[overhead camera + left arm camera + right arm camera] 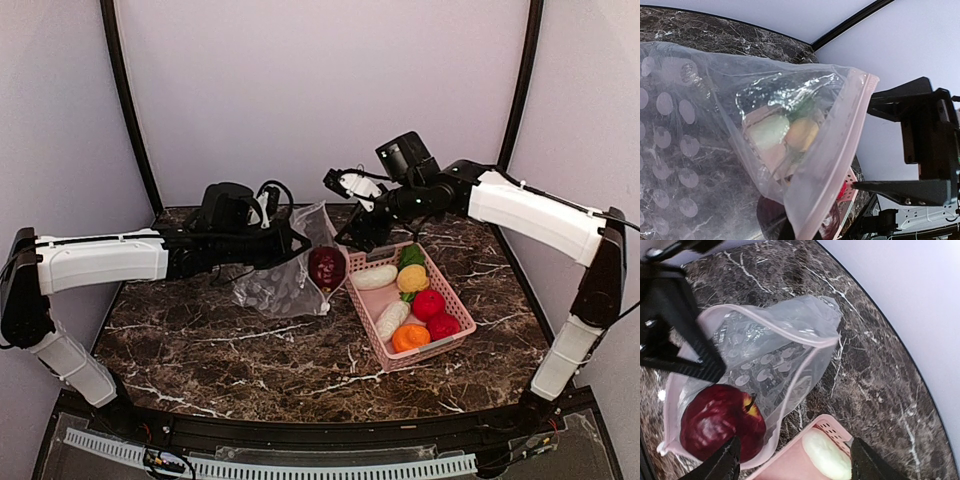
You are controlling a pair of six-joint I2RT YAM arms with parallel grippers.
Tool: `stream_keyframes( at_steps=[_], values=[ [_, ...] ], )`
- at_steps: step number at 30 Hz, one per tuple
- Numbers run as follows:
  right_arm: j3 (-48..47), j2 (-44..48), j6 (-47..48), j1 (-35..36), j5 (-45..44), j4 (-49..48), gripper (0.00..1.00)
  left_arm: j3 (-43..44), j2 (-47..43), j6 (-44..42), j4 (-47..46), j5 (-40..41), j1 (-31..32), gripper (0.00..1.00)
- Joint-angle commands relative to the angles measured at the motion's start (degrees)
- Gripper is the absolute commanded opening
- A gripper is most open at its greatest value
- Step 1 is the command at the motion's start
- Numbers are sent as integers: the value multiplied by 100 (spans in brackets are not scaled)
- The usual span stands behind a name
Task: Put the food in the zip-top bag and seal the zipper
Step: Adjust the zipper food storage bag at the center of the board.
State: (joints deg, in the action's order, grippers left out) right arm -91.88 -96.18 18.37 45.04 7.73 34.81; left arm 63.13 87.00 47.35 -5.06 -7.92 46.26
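Note:
The zip-top bag (278, 288) lies on the table with its mouth lifted toward the basket. My left gripper (291, 243) is shut on the bag's upper mouth edge, and the left wrist view shows its fingers (790, 233) at the zipper (840, 150). A dark purple-red piece (326, 266) sits in the bag's mouth (722, 422). My right gripper (364, 228) is open and empty above the gap between bag and basket (795, 465). The other food lies in the pink basket: white radishes (374, 277), green leafy piece (411, 256), yellow-peach ball (412, 278), red balls (428, 304), orange (410, 337).
The pink mesh basket (366, 330) stands right of the bag, its far corner (816, 424) close to the bag's mouth. The left gripper's black body (675, 330) hangs over the bag. Grey walls and black corner posts close the back and sides.

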Motion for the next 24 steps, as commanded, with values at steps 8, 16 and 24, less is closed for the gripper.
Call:
stream_keyframes(
  at_steps=[8,16,24],
  values=[
    [-418,-716,-577,-303,351,133,39,202,-25,-69,162,-57,22,1],
    [-1333,-739,-624,-347,1029,1032,0,393,66,-254,769,238,10,1],
    [-1538,-719,-699,-359,1256,1349,0,1862,362,-1363,3196,1241,-133,1]
  ],
)
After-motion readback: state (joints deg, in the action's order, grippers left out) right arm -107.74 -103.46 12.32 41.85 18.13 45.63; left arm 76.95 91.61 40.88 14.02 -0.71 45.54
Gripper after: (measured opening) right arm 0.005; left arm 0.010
